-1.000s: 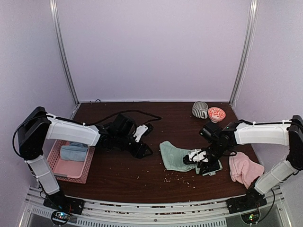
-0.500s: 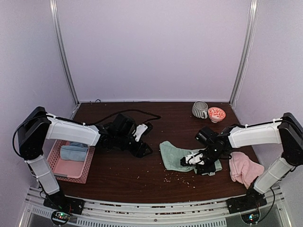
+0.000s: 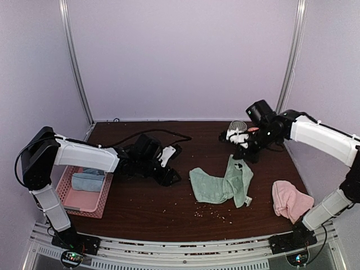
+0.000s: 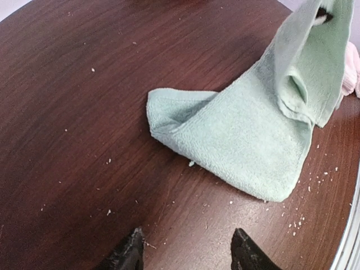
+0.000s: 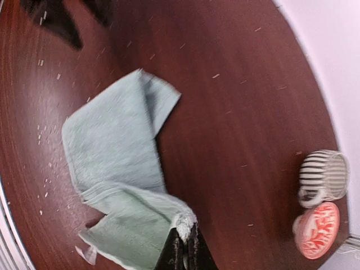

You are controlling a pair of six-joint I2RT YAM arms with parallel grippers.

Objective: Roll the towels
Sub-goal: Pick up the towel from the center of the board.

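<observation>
The right gripper [image 5: 184,239] is clamped on one corner of the mint towel [image 3: 216,185] and holds it above the table [image 3: 169,211]. The rest trails down-left to table centre. The long axis runs from the raised corner to the folded end, nearest the left gripper [image 4: 188,248], which is parted and empty. The pink towel [image 3: 291,199] lies by the right arm. Count: three towels, one mug [image 5: 323,174], one bowl [image 5: 318,229].
</observation>
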